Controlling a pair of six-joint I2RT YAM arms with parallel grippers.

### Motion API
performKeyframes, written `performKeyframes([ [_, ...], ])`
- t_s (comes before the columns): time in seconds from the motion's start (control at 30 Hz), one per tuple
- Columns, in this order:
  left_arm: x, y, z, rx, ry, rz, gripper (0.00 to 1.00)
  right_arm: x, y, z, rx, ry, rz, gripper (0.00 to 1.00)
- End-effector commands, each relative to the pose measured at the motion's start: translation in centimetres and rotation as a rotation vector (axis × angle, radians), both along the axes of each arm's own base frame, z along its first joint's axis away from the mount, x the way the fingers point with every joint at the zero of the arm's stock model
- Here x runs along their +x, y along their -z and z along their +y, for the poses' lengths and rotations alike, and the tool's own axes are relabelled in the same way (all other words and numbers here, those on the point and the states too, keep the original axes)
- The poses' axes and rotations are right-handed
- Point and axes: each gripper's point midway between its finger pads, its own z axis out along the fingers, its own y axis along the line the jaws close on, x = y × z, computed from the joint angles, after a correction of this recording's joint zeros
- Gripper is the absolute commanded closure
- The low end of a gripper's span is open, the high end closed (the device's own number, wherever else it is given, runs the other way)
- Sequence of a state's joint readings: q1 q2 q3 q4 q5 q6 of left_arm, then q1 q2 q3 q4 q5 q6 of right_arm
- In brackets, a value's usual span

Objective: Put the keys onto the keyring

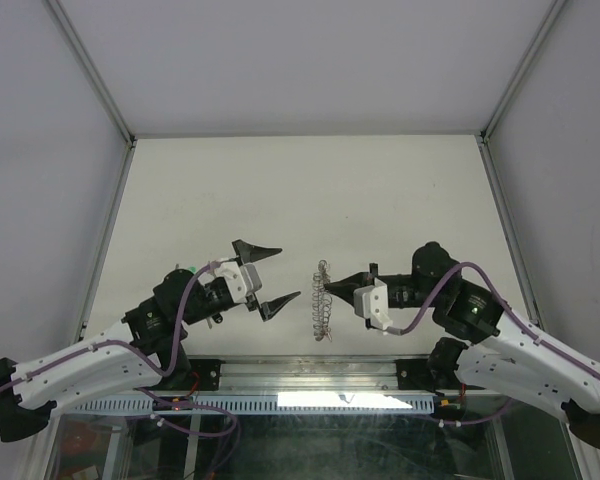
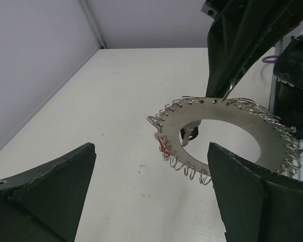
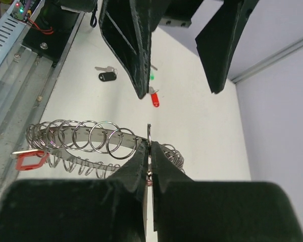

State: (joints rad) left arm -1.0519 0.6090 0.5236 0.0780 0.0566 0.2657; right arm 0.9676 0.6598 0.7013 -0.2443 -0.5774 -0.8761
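- The keyring (image 2: pixel 227 132) is a wide, flat grey metal ring with a big hole in the middle. Its rim is crowded with small silvery wire loops.
- You have it off the table (image 1: pixel 280 180), standing on edge between the two arms, so the top view shows only a thin, jagged strip.
- A red plastic head (image 3: pixel 28 160) hangs at the ring's rim among the loops.
- Through the hole, in the left wrist view, you can see a small metal piece (image 2: pixel 189 135) — too small to tell what it is.
- Your right gripper (image 3: pixel 149 151) is pinched tight on the ring's rim, its two fingers pressed together with the metal between them.
- Your left gripper (image 1: pixel 283 273) stands spread wide, holding nothing, just beside the ring and facing its flat side without touching it.
- The loose keys lie on the table beyond the ring in the right wrist view: a black-headed key (image 3: pixel 107 75), a red-headed key (image 3: pixel 154 98) and a spot of green (image 3: pixel 152 77) between them.
- The left gripper's dark fingers (image 3: pixel 129 45) hang in front of those keys in that view — one tip covers most of the green one.
- The top view does not show the loose keys clearly.
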Motion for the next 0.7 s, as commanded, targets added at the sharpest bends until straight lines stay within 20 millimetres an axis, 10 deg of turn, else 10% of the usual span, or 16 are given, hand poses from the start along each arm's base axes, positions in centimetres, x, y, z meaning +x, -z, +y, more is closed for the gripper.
performKeyframes([
  [0.0, -1.1, -2.0, 0.0, -0.045, 0.059, -0.061, 0.09, 0.6, -1.7, 0.0, 0.007, 0.091, 0.158, 1.00],
  [0.3, 4.5, 1.9, 3.3, -0.123, -0.431, 0.462, 0.08, 2.2, -2.5, 0.3, 0.053, 0.285, 0.484, 1.00],
  [0.67, 4.2, 9.1, 10.7, -0.132, -1.029, 0.941, 0.13, 3.3, 1.2, -0.1, -0.147, 0.495, 0.740, 1.00],
])
